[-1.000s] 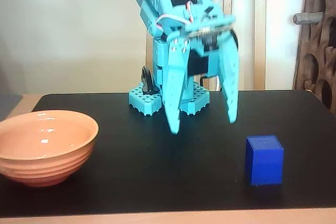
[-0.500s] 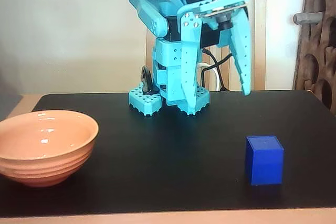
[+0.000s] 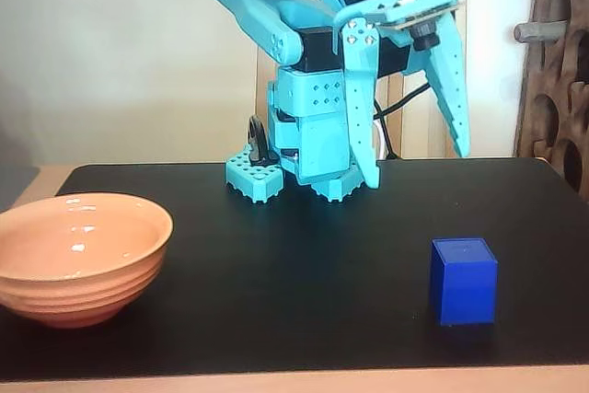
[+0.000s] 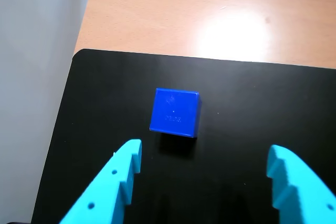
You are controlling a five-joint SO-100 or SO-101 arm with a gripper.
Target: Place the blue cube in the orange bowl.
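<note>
The blue cube rests on the black mat at the front right in the fixed view. The wrist view shows the blue cube from above, lying ahead of the fingers and nearer the left one. My turquoise gripper hangs open, well above the mat and behind the cube, with nothing between its fingers. In the wrist view the gripper stands wide open. The orange bowl sits empty at the front left of the mat in the fixed view.
The black mat covers most of a light wooden table. The arm's turquoise base stands at the mat's back middle. A dark perforated panel rises at the far right.
The gripper has risen slightly and swung to the right, toward the cube's side. It stays open. Cube and bowl have not moved.
</note>
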